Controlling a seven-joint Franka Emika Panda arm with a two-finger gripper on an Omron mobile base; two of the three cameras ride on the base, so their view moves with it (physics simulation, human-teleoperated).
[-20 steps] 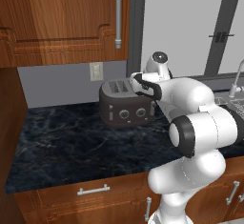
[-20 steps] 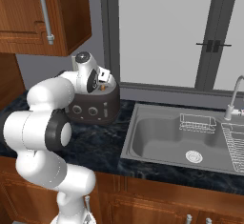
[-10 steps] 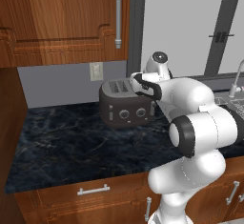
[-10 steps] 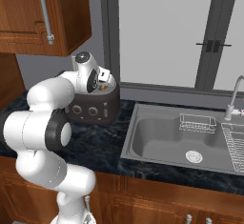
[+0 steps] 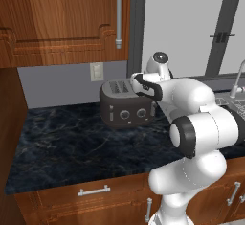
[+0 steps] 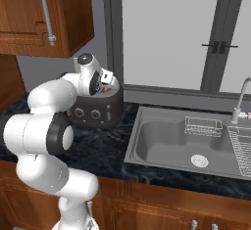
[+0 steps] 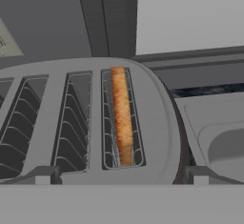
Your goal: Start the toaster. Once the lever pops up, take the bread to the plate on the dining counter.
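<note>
The end effector (image 7: 119,178) hangs just above the toaster (image 5: 125,105), its two fingertips (image 7: 44,174) spread wide apart with nothing between them. Seen from the hand, they straddle the slot nearest the sink, and the bread (image 7: 122,114) stands on edge inside that slot, its golden crust slightly above the top of the toaster. The toaster sits on the dark marble desk (image 5: 72,142) against the back wall, next to the sink (image 6: 186,143).

Judging the risks from here: with the slice standing slightly above the slot, the fingertips could reach its top edge there, but a small sideways offset could land one on the slot rim or in the neighbouring empty slot. A tilted descent could jam the slice against the wire guides or crumble its crust. If the lever has yet to be pressed, the hand is poorly placed for it; the lever itself cannot be made out with confidence in any view.

No brand, label or readable writing appears on the toaster, its silver knobs (image 5: 128,115), the cabinets or the wall outlet (image 5: 96,71).
</note>
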